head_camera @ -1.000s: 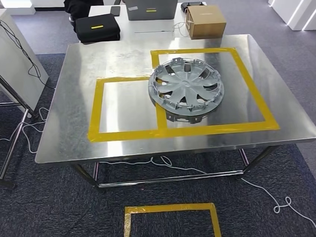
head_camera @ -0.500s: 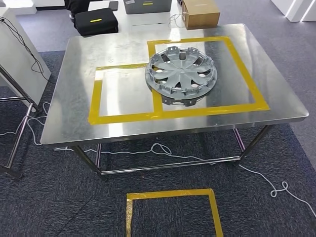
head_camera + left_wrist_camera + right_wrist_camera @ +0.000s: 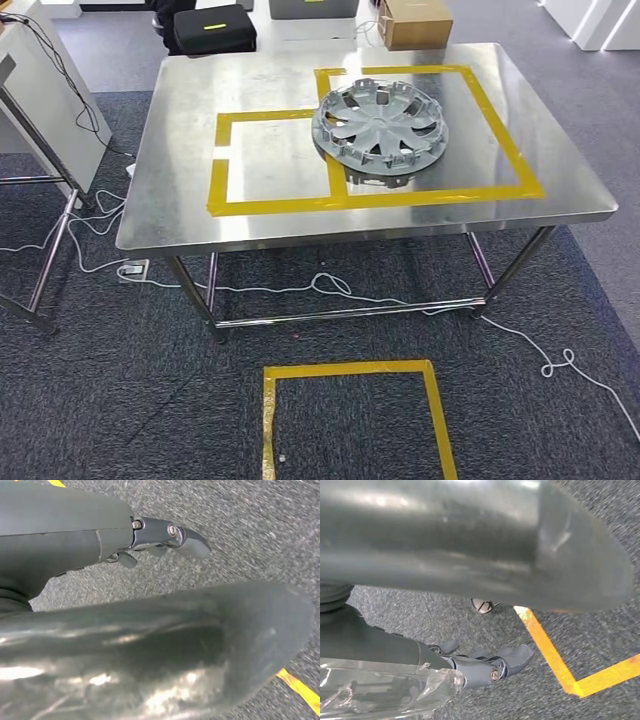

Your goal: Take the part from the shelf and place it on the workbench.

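A grey wheel cover [image 3: 381, 122] lies flat on the steel workbench [image 3: 177, 160], inside the right-hand yellow tape outline and overlapping the strip it shares with the left one. My left hand [image 3: 68, 540] hangs over the grey carpet, its fingers [image 3: 171, 532] stretched out and apart from the thumb, holding nothing. My right hand [image 3: 395, 650] also hangs above the carpet beside a corner of yellow floor tape [image 3: 561, 675], fingers [image 3: 505, 662] extended and empty.
A yellow tape square [image 3: 355, 368] marks the floor in front of the workbench. White cables [image 3: 332, 285] trail under and beside it. A white cabinet and the metal legs of another table are at the left. A black case [image 3: 215, 28] and cardboard box [image 3: 415, 20] sit behind.
The whole view has shifted: the workbench now looks smaller and farther off, with more carpet and floor tape showing in front. The wheel cover stays in place on the bench.
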